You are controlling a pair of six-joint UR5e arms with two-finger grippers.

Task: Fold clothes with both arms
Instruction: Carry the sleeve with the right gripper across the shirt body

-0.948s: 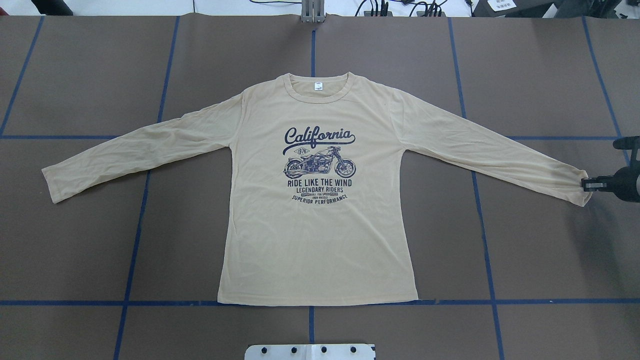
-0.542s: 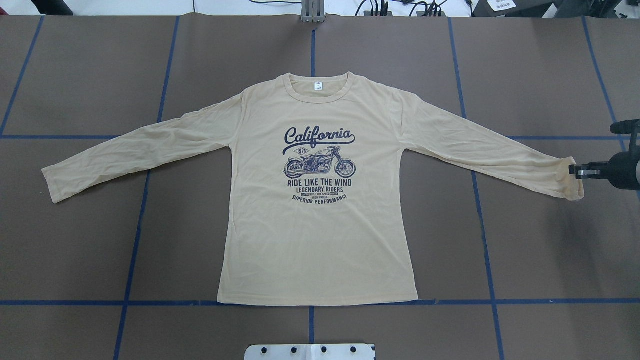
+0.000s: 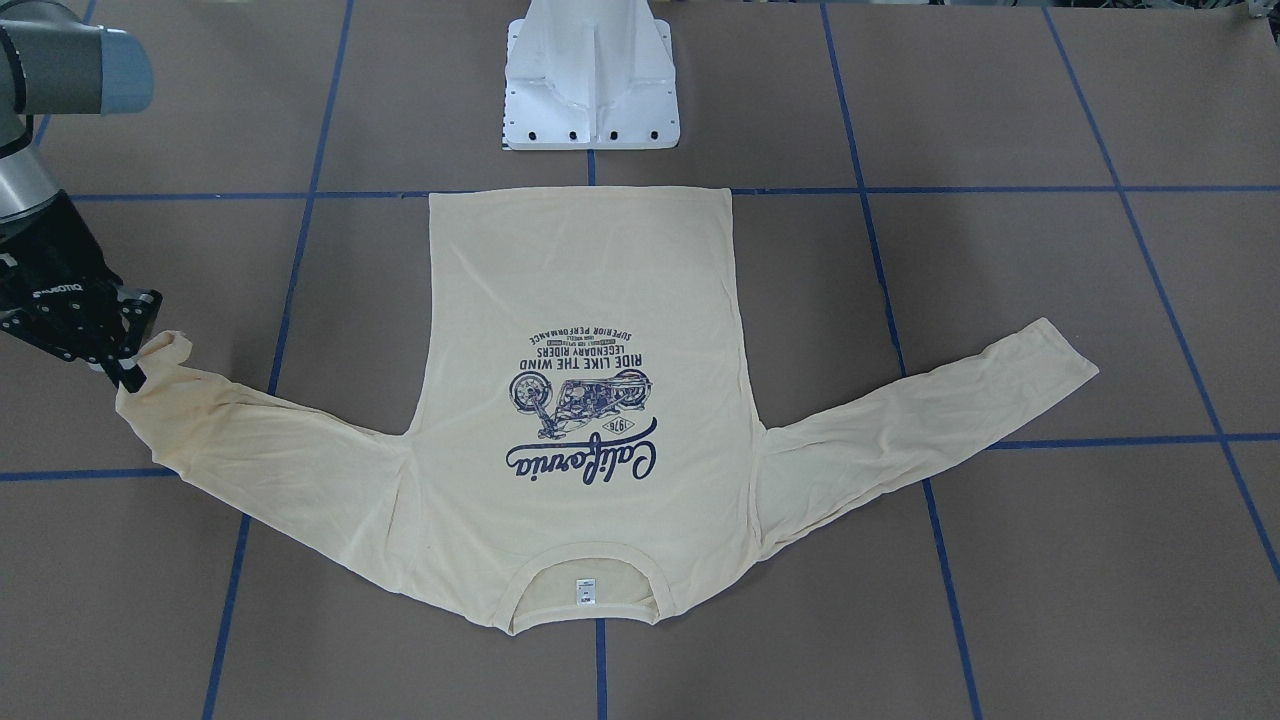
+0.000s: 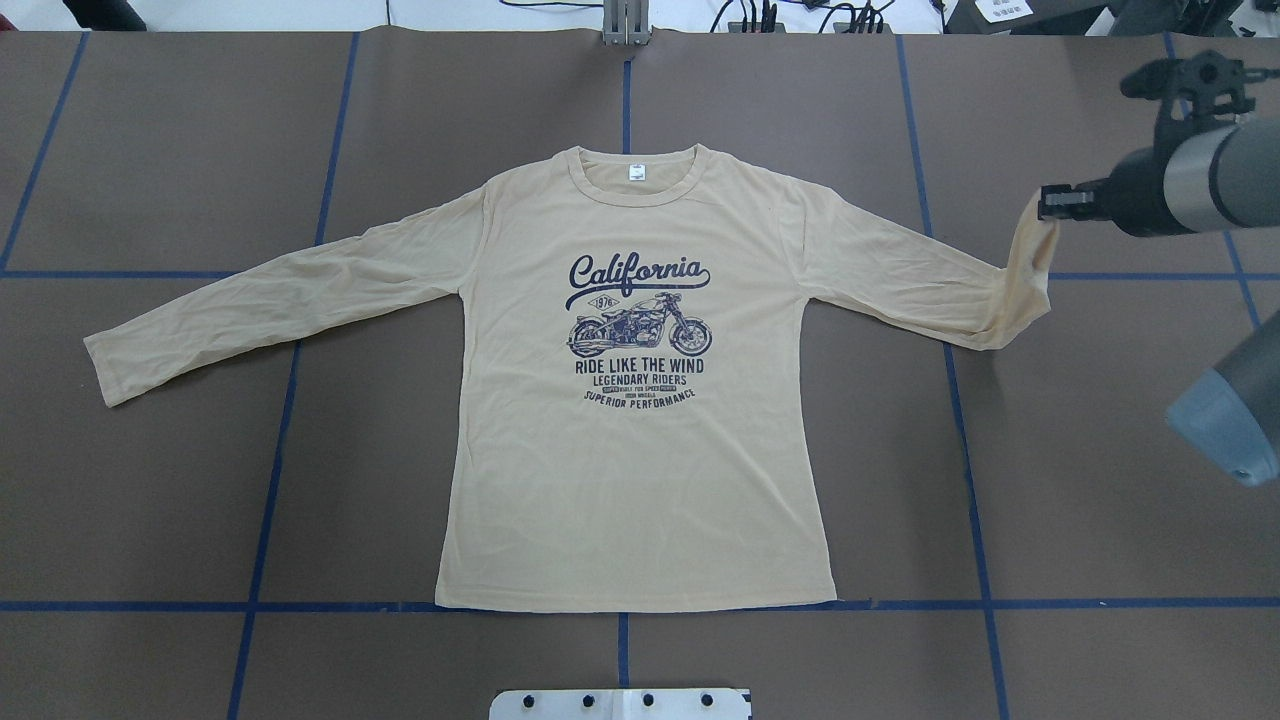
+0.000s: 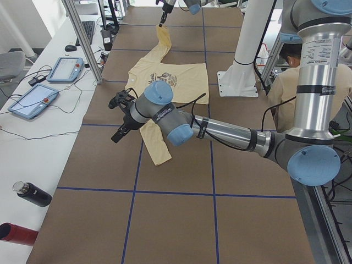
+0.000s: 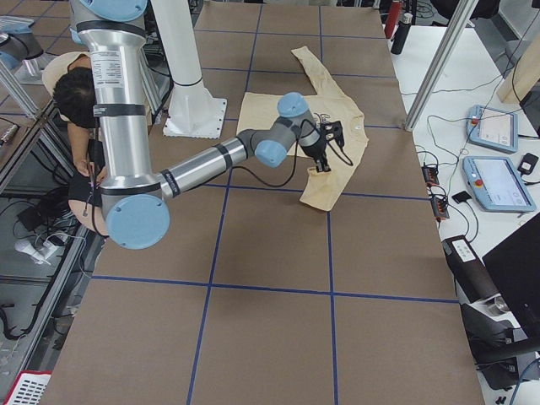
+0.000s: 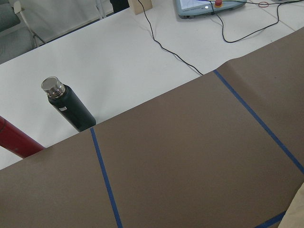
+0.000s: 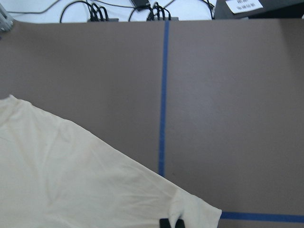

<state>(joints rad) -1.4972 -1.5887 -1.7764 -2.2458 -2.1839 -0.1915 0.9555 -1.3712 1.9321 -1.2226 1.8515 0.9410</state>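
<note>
The cream-yellow long-sleeved T-shirt (image 4: 640, 470) lies flat, print up, collar at the far side; it also shows in the front view (image 3: 580, 290). My right gripper (image 4: 1045, 205) is shut on the right sleeve's cuff (image 4: 1030, 270) and holds it above the table, so the sleeve end hangs bent. The front view shows the same grip (image 3: 128, 360). In the right wrist view the cuff (image 8: 190, 209) sits at the fingertips. The left sleeve (image 4: 250, 300) lies flat. My left gripper (image 5: 116, 133) hovers by that sleeve's end, seen only from the left side; I cannot tell its state.
The white pedestal base (image 3: 590, 90) stands at the shirt's hem side. Blue tape lines (image 4: 970, 480) cross the brown table. A black bottle (image 7: 71, 107) and a red one (image 7: 14, 142) stand on the white side bench, with tablets (image 5: 69, 69). A person (image 5: 297, 82) sits behind the robot.
My right gripper has lifted the right sleeve's cuff and carried it up and inward toward the shirt's far side. The sleeve end now hangs folded. The shirt's body has not moved.
</note>
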